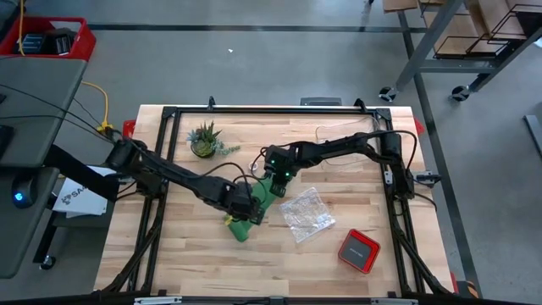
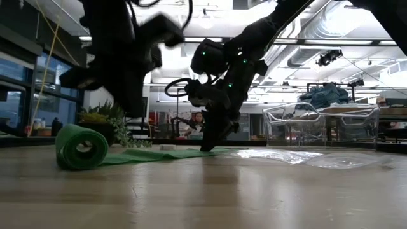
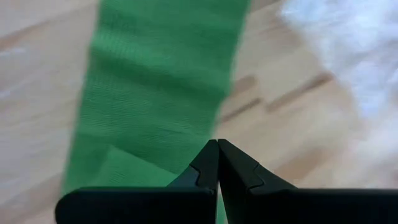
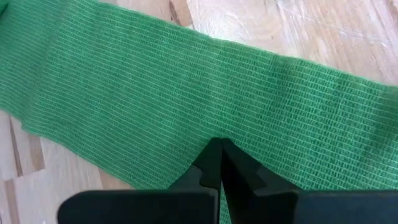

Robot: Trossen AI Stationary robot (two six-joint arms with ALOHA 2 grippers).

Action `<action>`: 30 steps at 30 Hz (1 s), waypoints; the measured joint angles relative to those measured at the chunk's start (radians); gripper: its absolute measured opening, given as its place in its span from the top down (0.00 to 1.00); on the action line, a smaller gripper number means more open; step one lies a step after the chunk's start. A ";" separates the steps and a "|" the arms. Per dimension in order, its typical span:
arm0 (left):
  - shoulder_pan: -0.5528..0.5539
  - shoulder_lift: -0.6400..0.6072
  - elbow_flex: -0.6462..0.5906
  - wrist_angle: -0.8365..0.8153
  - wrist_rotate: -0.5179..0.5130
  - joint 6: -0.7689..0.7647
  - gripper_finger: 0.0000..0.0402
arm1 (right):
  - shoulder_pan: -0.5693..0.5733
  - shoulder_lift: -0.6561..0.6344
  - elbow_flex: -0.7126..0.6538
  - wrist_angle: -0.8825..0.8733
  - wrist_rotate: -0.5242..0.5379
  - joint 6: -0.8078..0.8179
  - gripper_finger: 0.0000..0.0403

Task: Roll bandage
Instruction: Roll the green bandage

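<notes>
Green soft fabric bandage (image 1: 254, 210) runs lengthwise from the closed right end effector (image 1: 273, 188) to its rolled end beneath the closed left end effector (image 1: 251, 212).

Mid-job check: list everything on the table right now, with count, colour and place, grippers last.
bandage: one, bright green, table centre; rolled at its front end, flat strip running back
clear plastic bag: one, transparent, right of the bandage
small box: one, red with dark top, front right
potted plant: one, green, back left of centre
table: one, light wood
left gripper: shut, over the bandage near the rolled end
right gripper: shut, tips on the flat strip's far end
</notes>
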 joint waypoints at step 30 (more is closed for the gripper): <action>-0.323 -0.005 0.000 -0.223 0.155 -0.497 1.00 | -0.006 0.002 -0.002 -0.005 0.010 -0.005 1.00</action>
